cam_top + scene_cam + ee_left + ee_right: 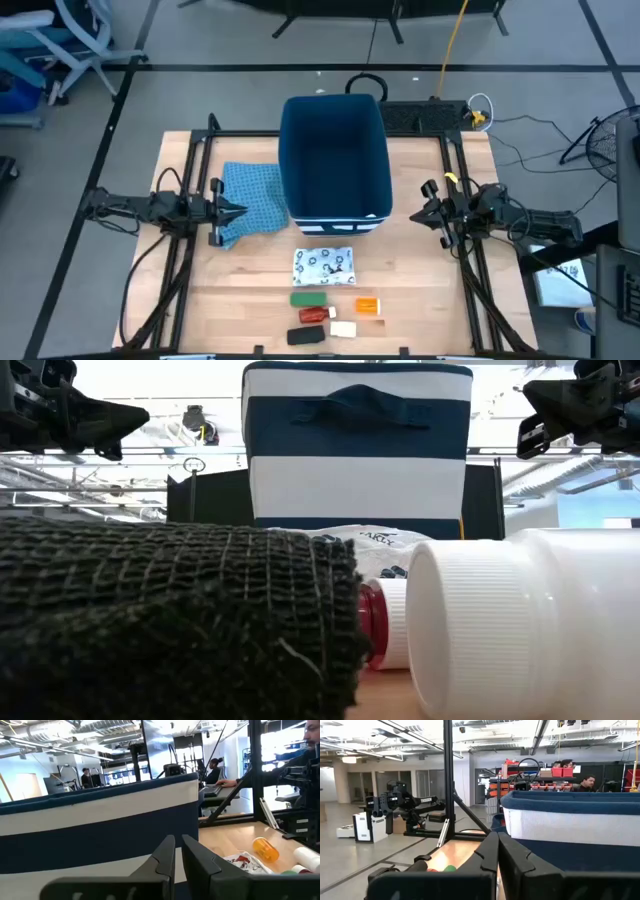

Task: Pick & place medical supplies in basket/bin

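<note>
Medical supplies are lying in a cluster at the lower centre of the overhead frame: a white packet with dark print (323,264), a green oblong (308,298), an orange pill bottle (367,305), a red piece (311,315), a small white block (343,329) and a black oblong (306,336). Above them we are seeing the dark-blue bin (334,160) sitting at centre, a blue patterned cloth (250,203) beside it. Our left gripper (232,211) is hovering at the cloth's left edge, fingers nearly together on nothing; our right gripper (421,212), likewise pinched and empty, is waiting right of the bin.

Overhead, tabletop-level and both wrist views share the striped bin (334,160).
</note>
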